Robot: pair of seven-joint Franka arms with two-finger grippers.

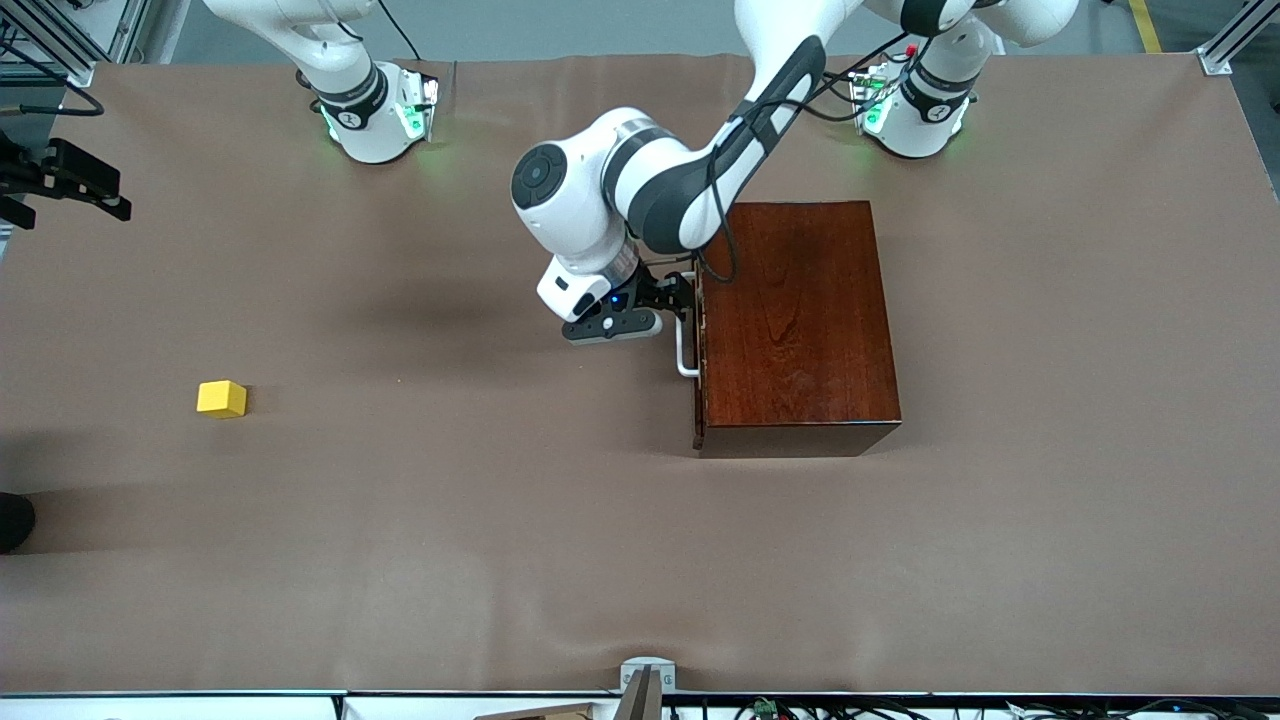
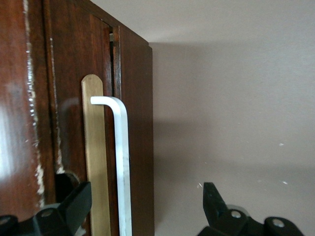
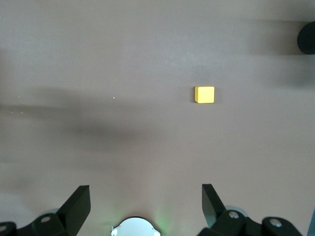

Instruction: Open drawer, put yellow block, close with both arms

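White and rigid, the drawer's handle [image 2: 120,162] sits between the spread fingers of the left hand [image 1: 672,300], the sure place to grip; the closed drawer [image 1: 700,350] likely slides stiffly. The yellow block [image 1: 221,398], light, lies toward the tabletop's right-arm edge beneath the open, waiting right hand [image 3: 145,204].

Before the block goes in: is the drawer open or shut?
Shut. The drawer front sits flush with the box, no tray showing. The left gripper, open, straddles the white handle.
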